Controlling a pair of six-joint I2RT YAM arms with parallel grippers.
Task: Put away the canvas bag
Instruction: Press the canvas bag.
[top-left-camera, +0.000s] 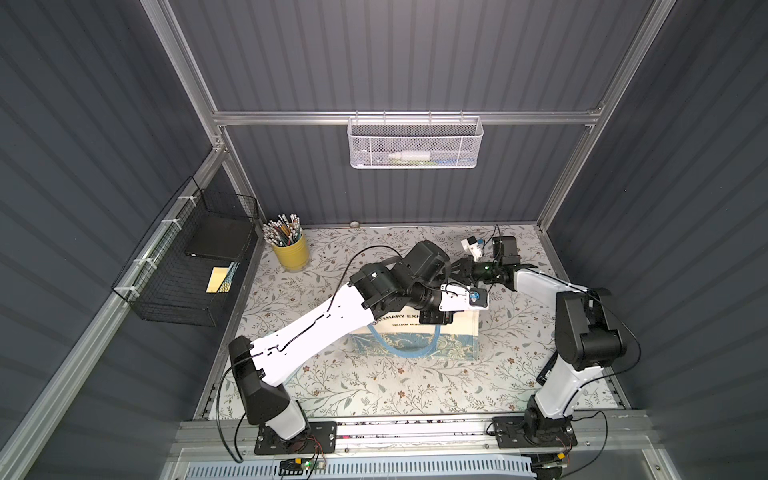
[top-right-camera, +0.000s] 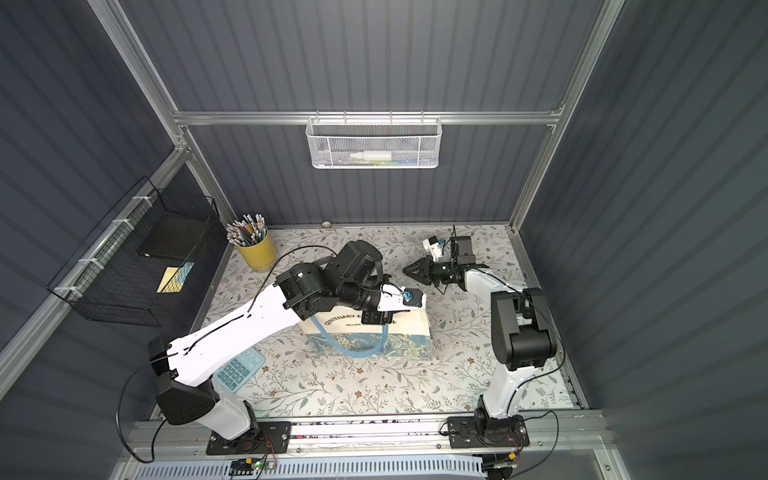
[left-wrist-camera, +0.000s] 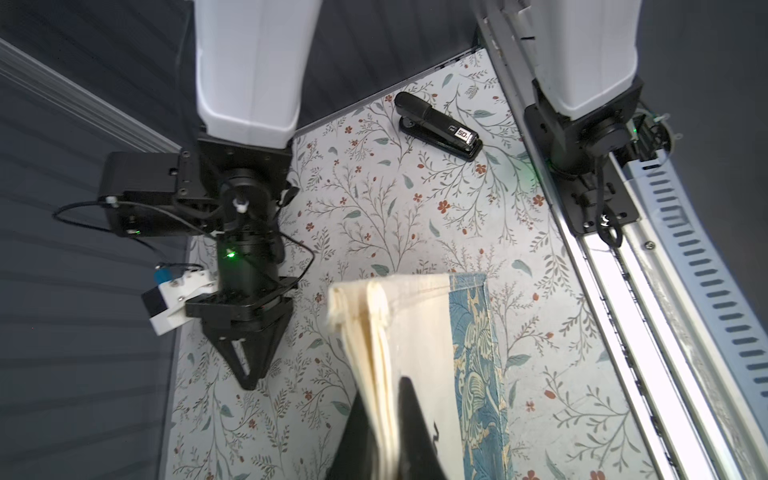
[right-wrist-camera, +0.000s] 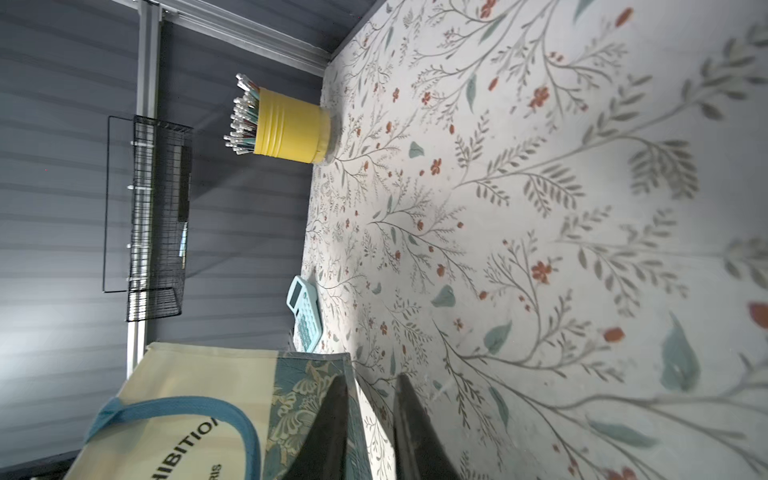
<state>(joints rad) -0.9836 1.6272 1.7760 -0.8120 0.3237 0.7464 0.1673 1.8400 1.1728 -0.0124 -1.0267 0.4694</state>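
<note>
The canvas bag (top-left-camera: 455, 332) stands upright mid-table. It is cream with black print and a blue-and-gold floral band (top-right-camera: 399, 345) at the bottom. A blue rope handle (top-right-camera: 353, 353) droops over its front. My left gripper (left-wrist-camera: 384, 395) is shut on the folded top edge of the bag, one black finger on each side of the fabric. My right gripper (top-right-camera: 409, 269) hovers behind the bag's right end and points toward it. In the right wrist view the right gripper (right-wrist-camera: 372, 378) shows a narrow gap with only tabletop between the fingers, right beside the bag's floral corner (right-wrist-camera: 307, 386).
A yellow cup of pencils (top-left-camera: 291, 251) stands at the back left. A black wire basket (top-left-camera: 187, 266) hangs on the left wall and a white mesh basket (top-left-camera: 415, 143) on the back rail. A teal calculator (top-right-camera: 239, 370) lies under the left arm. A black stapler (left-wrist-camera: 438, 126) lies at the front right.
</note>
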